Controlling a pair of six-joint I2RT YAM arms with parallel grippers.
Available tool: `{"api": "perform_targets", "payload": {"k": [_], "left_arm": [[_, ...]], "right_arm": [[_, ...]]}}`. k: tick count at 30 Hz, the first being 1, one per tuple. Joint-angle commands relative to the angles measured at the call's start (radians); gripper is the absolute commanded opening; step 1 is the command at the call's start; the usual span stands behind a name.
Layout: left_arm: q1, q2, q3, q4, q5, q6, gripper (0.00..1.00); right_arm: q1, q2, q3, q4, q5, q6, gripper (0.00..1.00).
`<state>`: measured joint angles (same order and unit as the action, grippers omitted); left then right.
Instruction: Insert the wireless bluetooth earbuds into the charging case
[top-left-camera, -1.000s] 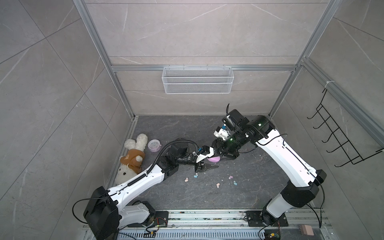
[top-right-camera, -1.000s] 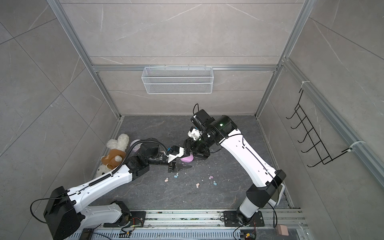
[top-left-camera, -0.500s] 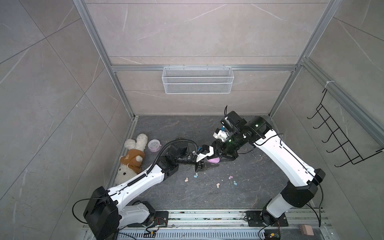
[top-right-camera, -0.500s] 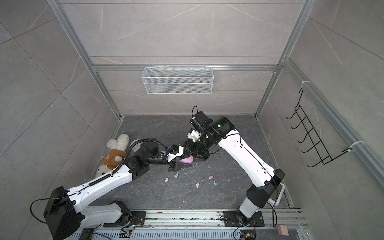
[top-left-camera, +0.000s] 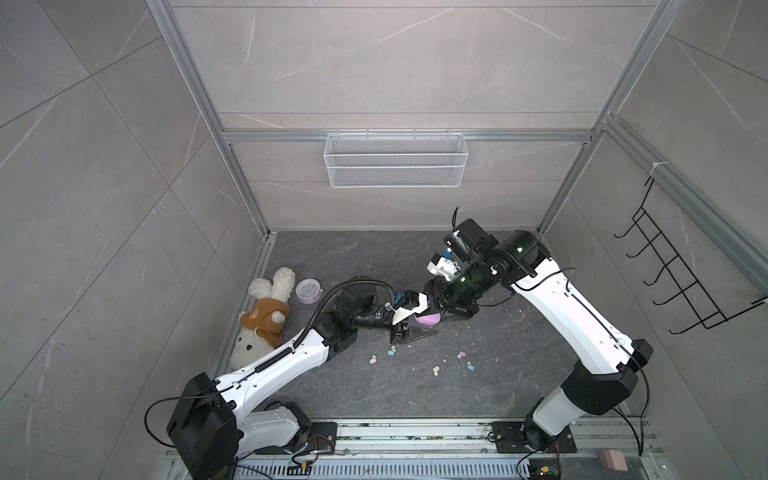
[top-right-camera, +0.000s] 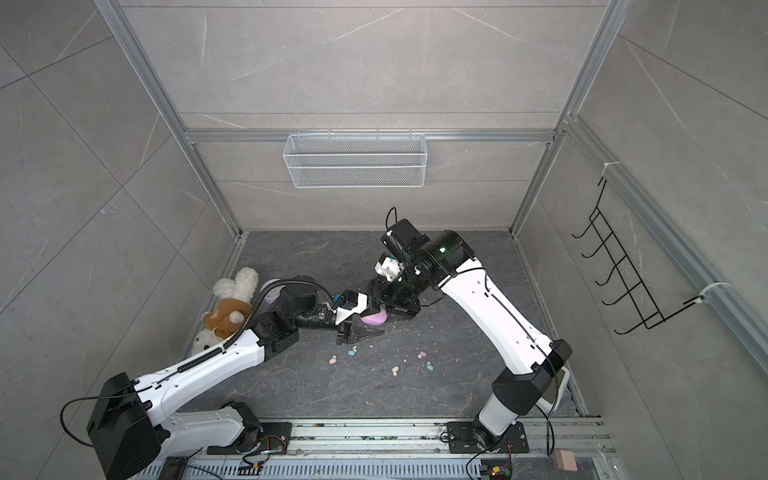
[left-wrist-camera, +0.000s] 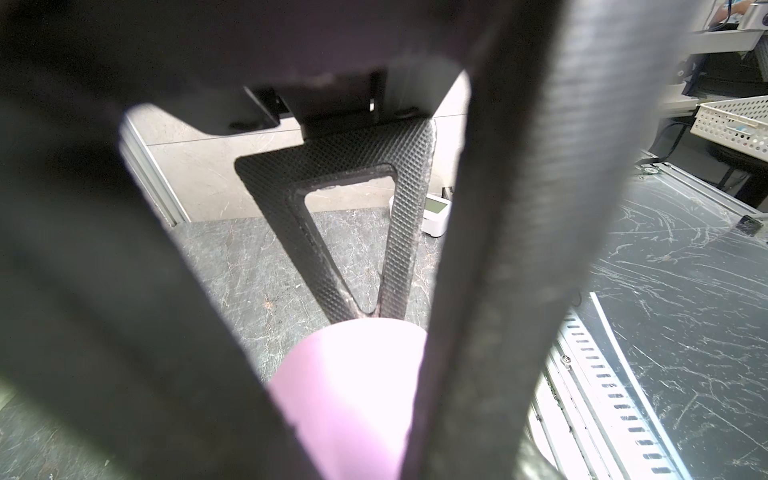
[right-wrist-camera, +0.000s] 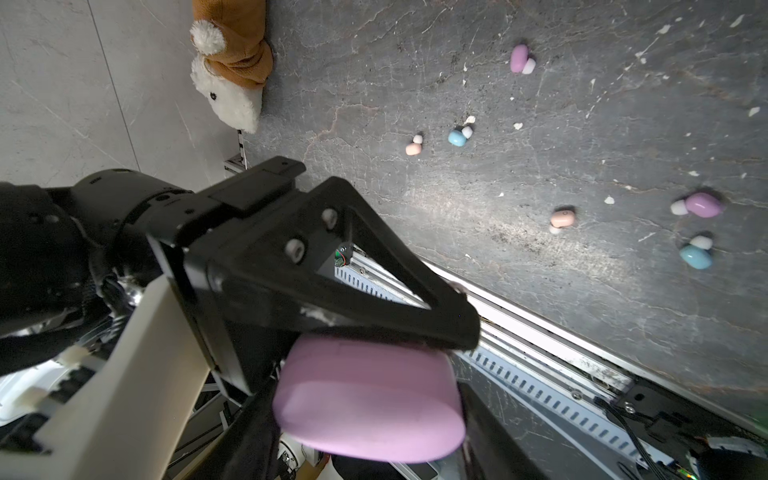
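- Right gripper (top-left-camera: 452, 308) is clamped on the lilac charging case (right-wrist-camera: 370, 403). The case appears raised off the bench (right-wrist-camera: 478, 199), and its lid looks closed.
- Left gripper (top-left-camera: 428, 327) is at the case with one finger lying against its shell. Pinching or only touching: cannot tell.
- All six earbuds (right-wrist-camera: 562, 218) lie loose on the bench, apart from the case.
- Step in hand, as judged: opening the case. The next move calls for prying the lid up while the right grip holds firm, then fetching a bud.
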<state>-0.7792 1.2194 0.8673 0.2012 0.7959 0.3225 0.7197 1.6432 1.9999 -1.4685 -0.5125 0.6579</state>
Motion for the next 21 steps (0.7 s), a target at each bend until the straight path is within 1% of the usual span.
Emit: {"api": "perform_targets", "payload": {"k": [1,3,8,12,17,21], "left_arm": [[-0.006,-0.025,0.025,0.003,0.038,0.013,0.55],[-0.006,-0.025,0.024,0.005,0.039,0.011,0.55],[-0.006,-0.025,0.027,0.007,0.035,0.004,0.49],[-0.006,-0.022,0.026,0.001,0.034,0.006,0.48],[-0.006,-0.021,0.03,0.0,0.035,0.004,0.42],[-0.006,-0.015,0.036,-0.008,0.035,0.0,0.4]], "right_arm": [[0.0,-0.002,-0.017,0.007,0.026,-0.024,0.47],[0.001,-0.001,-0.022,0.007,0.028,-0.026,0.47],[0.003,-0.002,-0.029,0.009,0.035,-0.024,0.46],[0.004,0.0,-0.018,0.011,0.034,-0.019,0.46],[0.003,0.003,-0.016,0.007,0.036,-0.023,0.46],[0.005,0.0,-0.029,0.007,0.037,-0.027,0.46]]}}
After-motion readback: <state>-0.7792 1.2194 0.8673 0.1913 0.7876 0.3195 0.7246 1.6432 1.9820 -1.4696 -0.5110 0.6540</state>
